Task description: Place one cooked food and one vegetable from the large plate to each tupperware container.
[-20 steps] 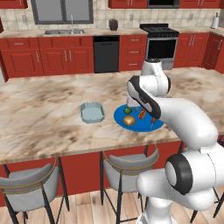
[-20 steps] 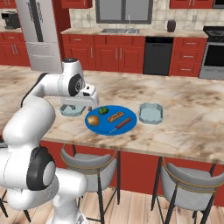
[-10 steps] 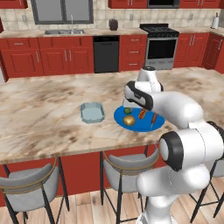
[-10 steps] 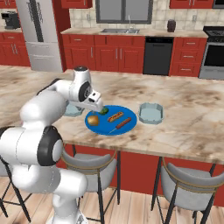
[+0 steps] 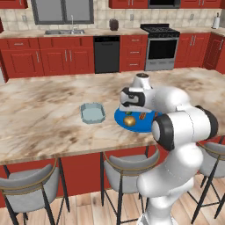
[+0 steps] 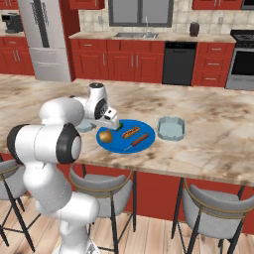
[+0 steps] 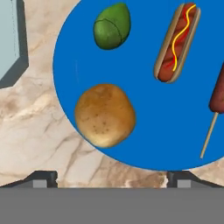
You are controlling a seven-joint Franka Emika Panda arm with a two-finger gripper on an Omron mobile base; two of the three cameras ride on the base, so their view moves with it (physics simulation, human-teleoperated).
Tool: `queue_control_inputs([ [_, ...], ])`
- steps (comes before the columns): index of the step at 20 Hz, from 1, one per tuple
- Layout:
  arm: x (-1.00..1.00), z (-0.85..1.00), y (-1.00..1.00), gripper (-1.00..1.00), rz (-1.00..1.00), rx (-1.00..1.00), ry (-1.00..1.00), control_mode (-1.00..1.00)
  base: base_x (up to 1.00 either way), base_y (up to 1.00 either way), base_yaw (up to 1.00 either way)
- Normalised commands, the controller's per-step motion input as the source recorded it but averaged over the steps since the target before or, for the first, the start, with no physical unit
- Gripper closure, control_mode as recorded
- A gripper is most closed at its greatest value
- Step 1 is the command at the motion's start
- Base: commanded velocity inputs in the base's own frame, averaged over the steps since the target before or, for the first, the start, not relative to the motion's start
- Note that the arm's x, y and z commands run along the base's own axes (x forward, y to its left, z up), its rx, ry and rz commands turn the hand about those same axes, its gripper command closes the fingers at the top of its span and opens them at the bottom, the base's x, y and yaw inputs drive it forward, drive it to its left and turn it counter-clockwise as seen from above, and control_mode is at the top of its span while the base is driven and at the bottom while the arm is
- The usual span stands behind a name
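No brand, label or writing can be read on anything in view. Since a second ago the white arm has folded in lower, and the two-finger gripper now hangs above the near rim of the flat round bright blue plate, its dark fingertips spread wide at the bottom corners of the hand view and holding nothing.

The plate fills the centre and right of the hand view. On it lie a brown potato at lower left, a green avocado at the top, a hot dog in a bun with a yellow mustard squiggle at upper right, and a dark sausage on a wooden stick at the right edge.

A pale grey-blue translucent tub sits empty left of the plate in the left base view. A second pale tub peeks out behind the arm at the left of the right base view; I cannot tell what it holds.
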Motion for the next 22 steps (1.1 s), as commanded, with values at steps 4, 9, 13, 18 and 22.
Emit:
queue_control_inputs([
  [4, 0.35, -0.48, 0.0, -1.0, 0.0, 0.0, 0.0, -1.0, 0.0, 0.0, 0.0],
  [9, 0.42, -0.49, 0.0, -1.0, 0.0, 0.0, 0.0, -1.0, 0.0, 0.0, 0.0],
  [13, 0.09, -0.27, 0.02, -1.0, 0.0, 0.0, 0.0, -1.0, 0.0, 0.0, 0.0],
  [18, 0.0, -0.28, 0.07, -1.0, 0.0, 0.0, 0.01, -1.0, 0.0, 0.0, 0.0],
  [22, 0.0, -0.27, 0.0, -1.0, 0.0, 0.0, 0.03, -1.0, 0.0, 0.0, 0.0],
])
